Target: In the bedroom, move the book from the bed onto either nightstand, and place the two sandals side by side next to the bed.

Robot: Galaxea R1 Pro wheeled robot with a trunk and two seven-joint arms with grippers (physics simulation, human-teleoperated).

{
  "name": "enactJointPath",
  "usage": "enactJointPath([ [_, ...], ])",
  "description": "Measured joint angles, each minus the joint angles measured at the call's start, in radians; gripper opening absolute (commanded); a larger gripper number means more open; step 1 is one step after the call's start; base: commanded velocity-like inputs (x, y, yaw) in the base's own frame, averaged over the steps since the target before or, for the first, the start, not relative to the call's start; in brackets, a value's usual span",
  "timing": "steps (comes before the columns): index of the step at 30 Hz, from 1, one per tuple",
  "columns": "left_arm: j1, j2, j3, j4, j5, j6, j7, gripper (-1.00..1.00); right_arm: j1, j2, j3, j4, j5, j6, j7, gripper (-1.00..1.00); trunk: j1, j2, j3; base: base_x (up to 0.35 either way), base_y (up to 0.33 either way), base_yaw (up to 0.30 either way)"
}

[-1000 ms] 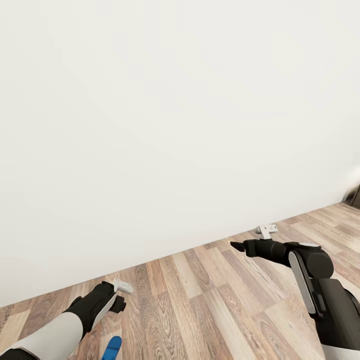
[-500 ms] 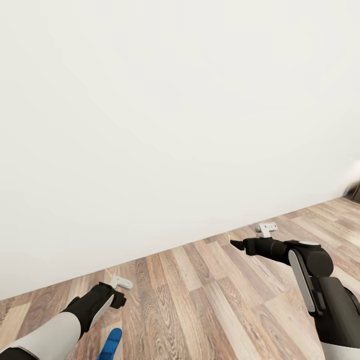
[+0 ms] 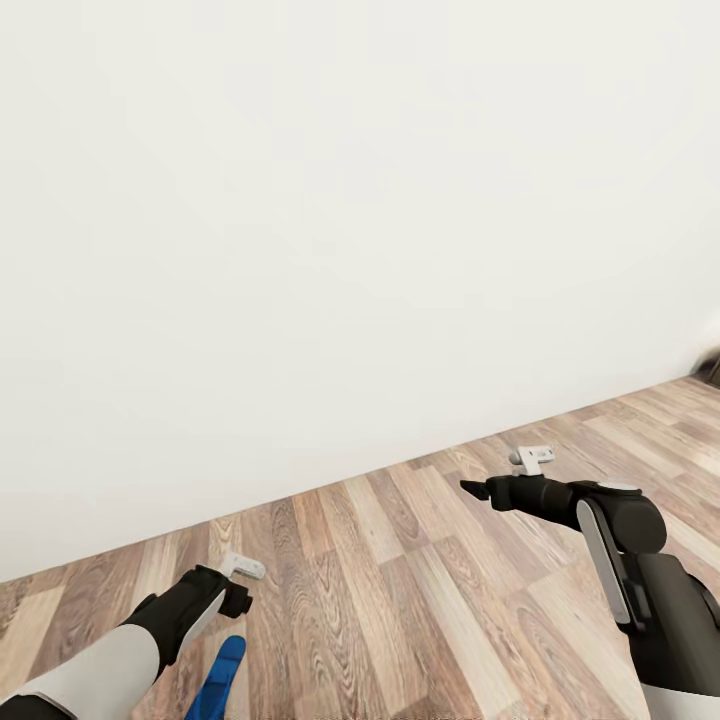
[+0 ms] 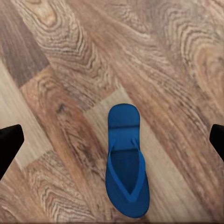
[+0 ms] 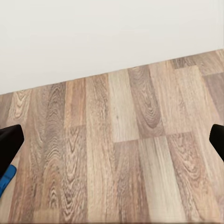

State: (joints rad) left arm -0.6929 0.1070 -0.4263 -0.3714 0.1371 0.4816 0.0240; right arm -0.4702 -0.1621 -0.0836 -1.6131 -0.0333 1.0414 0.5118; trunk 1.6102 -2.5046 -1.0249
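Domestic interior, a room in a home: wood-plank floor (image 3: 420,590) in mixed brown tones, plain white wall (image 3: 350,220), and one blue sandal (image 4: 126,161) lying flat on the planks.

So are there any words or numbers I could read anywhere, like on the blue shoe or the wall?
There are none to read.
Bright blue flat sandal: plain, no brand or letters on the sole or straps.
Plain white wall: blank, no sign or poster.
Wood-plank floor: only wood grain.
Black left gripper and black right gripper: no readable markings.
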Motion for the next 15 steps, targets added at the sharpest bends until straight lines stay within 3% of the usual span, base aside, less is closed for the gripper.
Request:
enactJointPath([
  [6,0.0,0.001,-0.001,0.003,0.0,0.0,-0.011,1.0,0.002,-0.002,-0.001,0.0,0.0,0.0,0.001,1.0,0.003,-0.001,-0.023,0.0,0.0,0.0],
  [9,0.001,-0.009,-0.009,0.019,0.014,-0.017,-0.022,1.0,-0.005,0.014,-0.002,0.001,-0.004,0.0,0.002,1.0,0.003,-0.002,-0.023,0.0,0.0,0.0],
  [15,0.001,-0.009,-0.009,0.041,0.014,-0.019,-0.022,1.0,-0.005,0.015,-0.002,0.001,-0.004,0.0,0.002,1.0,0.003,-0.002,-0.023,0.0,0.0,0.0],
])
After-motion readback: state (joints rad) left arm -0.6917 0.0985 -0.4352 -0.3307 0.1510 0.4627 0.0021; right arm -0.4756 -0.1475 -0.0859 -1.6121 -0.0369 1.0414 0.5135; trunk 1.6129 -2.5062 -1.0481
